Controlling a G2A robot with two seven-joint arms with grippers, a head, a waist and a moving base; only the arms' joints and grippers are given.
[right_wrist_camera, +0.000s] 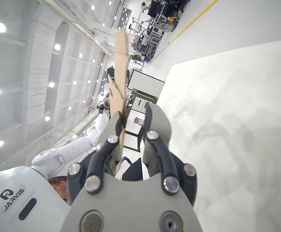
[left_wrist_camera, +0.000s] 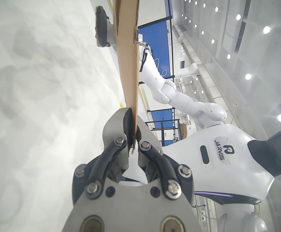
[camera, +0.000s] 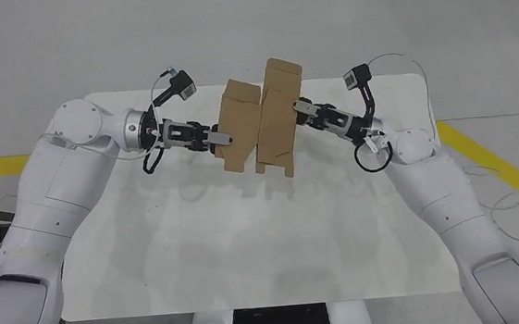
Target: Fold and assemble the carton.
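I see the left gripper (camera: 223, 140) clamped on the carton (camera: 261, 125) above the tabletop (camera: 248, 247). The right gripper (camera: 299, 109) is spread open, with 1 finger (right_wrist_camera: 116, 125) touching the cardboard.

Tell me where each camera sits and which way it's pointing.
Top view: above the arms, looking down at the table; both arms meet at the carton.
Left wrist view: on that wrist, looking along the left gripper, shut on the carton's edge.
Right wrist view: on that wrist, looking along the open right gripper, carton edge between its fingers.
Shared: both wrist views see the carton edge-on and the opposite arm.
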